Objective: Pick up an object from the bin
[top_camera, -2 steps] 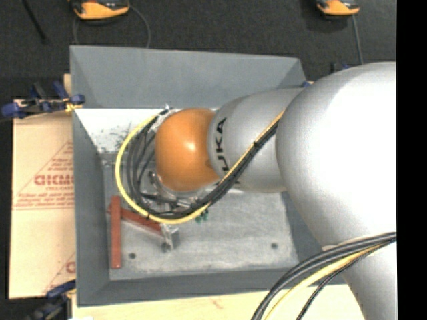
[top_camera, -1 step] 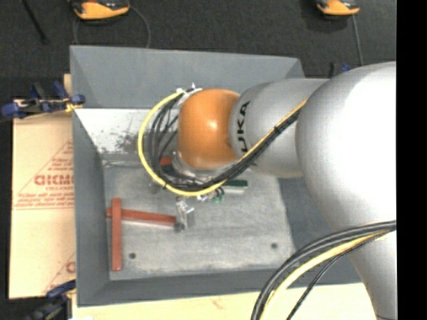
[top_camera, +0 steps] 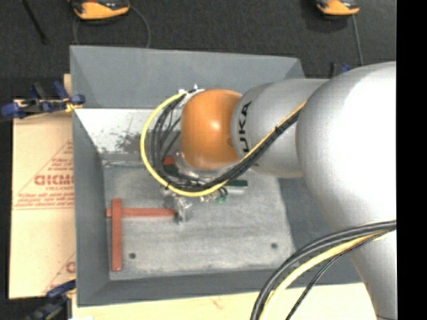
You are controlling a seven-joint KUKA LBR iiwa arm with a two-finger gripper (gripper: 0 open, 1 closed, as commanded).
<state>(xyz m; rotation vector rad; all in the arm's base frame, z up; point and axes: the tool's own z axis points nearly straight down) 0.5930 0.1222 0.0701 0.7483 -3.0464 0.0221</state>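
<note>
At the bin's floor, left of centre: gripper (top_camera: 179, 211), low, right at one end of a red piece (top_camera: 140, 213).
Arm (top_camera: 280, 132): in from the right, crossing the bin's (top_camera: 87, 179) right half and slanting down to the left.
Wrist: bent downward, tool end toward the floor, topped by an orange cover (top_camera: 207, 129).
Cables (top_camera: 150, 145): yellow and black, looped out to the left of the cover and back under it.
Jaws: apart or together, cannot tell, since wrist and cables hide most of them.
Contact with red piece: touching or just above, cannot tell.
Red piece, shape: two flat bars joined at a right angle, lying flat.
Red piece, place: left part of the floor, near the left wall.
Shorter bar: left to right across the view, free end pointing right, at the gripper.
Longer bar: at the left end, running from the joint toward the near wall, with a small stub past the joint on the far side.
Long axis: near to far, along the left wall.
Green thing (top_camera: 235, 187): small, just right of the gripper, half under the arm, kind not clear.
</note>
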